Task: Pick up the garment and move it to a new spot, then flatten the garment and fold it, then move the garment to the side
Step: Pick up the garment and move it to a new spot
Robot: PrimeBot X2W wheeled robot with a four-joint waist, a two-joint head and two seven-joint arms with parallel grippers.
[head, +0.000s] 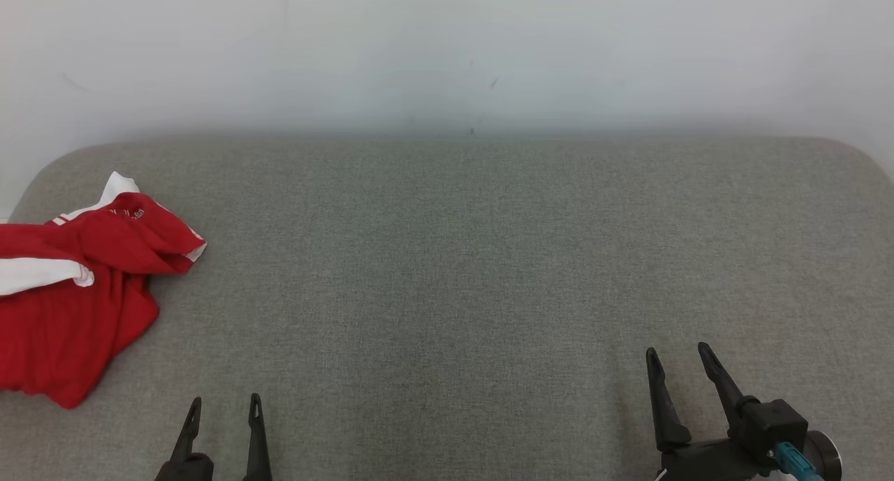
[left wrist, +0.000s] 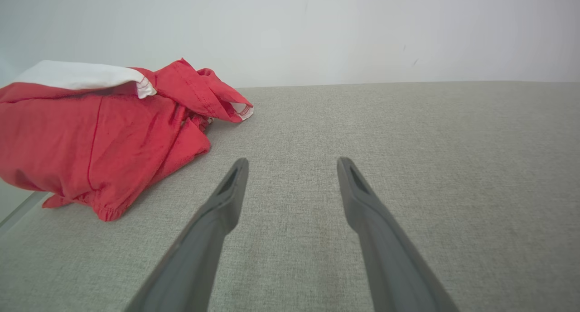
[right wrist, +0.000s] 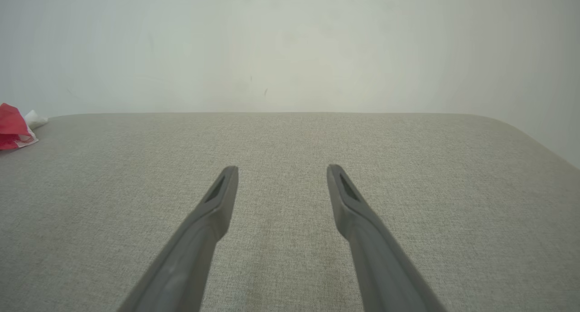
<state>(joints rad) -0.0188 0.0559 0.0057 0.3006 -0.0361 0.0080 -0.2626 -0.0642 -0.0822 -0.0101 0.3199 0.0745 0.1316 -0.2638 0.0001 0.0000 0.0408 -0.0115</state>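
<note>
Status: first pick-up judged not yet begun.

State of the left gripper [head: 226, 398]: released, fingers parted, nothing between them, poised over the grey padded surface [head: 447, 257]. State of the right gripper [head: 676, 348]: likewise released and empty.

Location of the garment [head: 70, 292]: red with white trim, crumpled in a heap, ahead of and to the left of the left gripper's fingertips, apart from them. Well apart from the right gripper, far off to its left.

Procedure for the grasp:
1. Assign the pick to the left gripper, as the nearer one.
2. Approach with fingers parted. Swing leftward and forward until a raised fold sits between the fingertips.
3. Aim at the bunched ridge nearest the fingertips rather than a flat hem, to catch cloth without scraping the padding.
4. Close only once cloth fills the gap. Expect soft fabric to slip from a shallow bite.
5. Lift straight up before travelling rightward, toward the open area ahead of both grippers.

Caution: far side of the heap appears to reach the surface's left edge. Avoid pushing it further that way.
</note>
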